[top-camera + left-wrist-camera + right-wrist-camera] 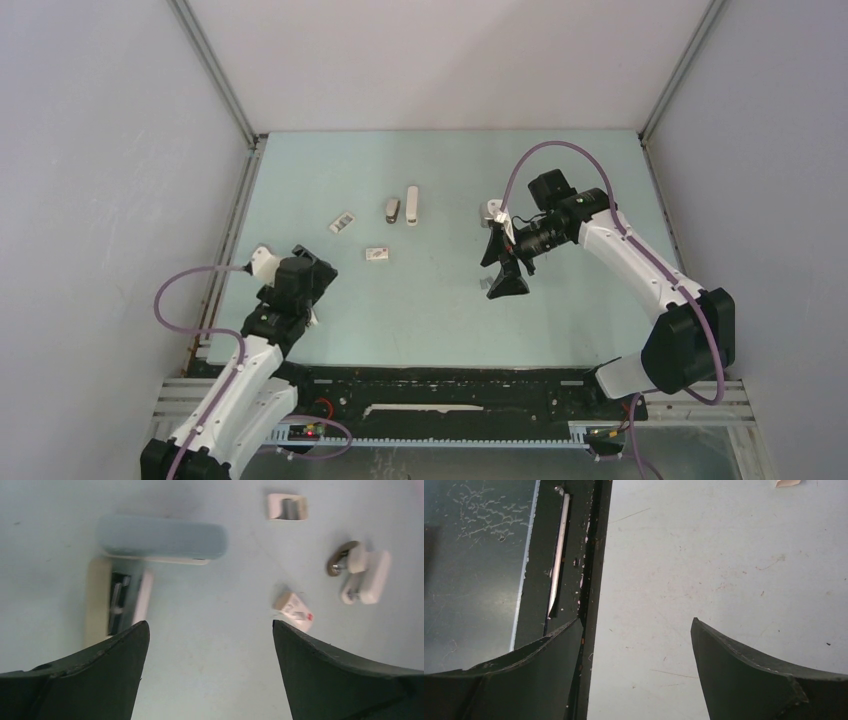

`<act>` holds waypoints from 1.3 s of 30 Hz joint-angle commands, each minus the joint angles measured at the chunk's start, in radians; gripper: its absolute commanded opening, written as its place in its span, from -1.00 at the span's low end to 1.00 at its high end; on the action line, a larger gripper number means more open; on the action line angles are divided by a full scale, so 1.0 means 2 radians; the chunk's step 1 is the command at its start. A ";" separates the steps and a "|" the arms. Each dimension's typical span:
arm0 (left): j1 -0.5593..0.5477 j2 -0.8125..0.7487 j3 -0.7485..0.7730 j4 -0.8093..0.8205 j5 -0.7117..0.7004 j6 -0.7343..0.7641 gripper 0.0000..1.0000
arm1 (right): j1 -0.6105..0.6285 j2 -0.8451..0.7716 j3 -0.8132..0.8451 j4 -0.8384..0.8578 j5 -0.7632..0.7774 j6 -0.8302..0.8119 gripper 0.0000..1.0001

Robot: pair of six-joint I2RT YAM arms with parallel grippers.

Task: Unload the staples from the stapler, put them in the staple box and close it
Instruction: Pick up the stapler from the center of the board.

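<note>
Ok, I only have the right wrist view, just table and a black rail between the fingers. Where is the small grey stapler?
Observer: Toward the far middle of the table. The small grey stapler lies right beside a slim white stapler.
Operator: And the left arm?
Observer: The left fingers stand open, with a light blue stapler on the table just ahead of them.
Operator: Any boxes?
Observer: Two small white boxes: one left of the grey stapler, the other closer to the near edge.
</note>
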 commanded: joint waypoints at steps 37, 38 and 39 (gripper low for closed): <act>0.032 0.235 0.073 -0.042 -0.038 0.018 -0.11 | 0.003 -0.023 -0.001 -0.003 -0.013 -0.008 0.79; 0.032 0.236 0.073 -0.043 -0.036 0.017 -0.11 | 0.003 -0.022 -0.001 -0.003 -0.014 -0.008 0.79; 0.032 0.236 0.072 -0.042 -0.036 0.017 -0.10 | 0.003 -0.023 -0.001 -0.003 -0.014 -0.008 0.79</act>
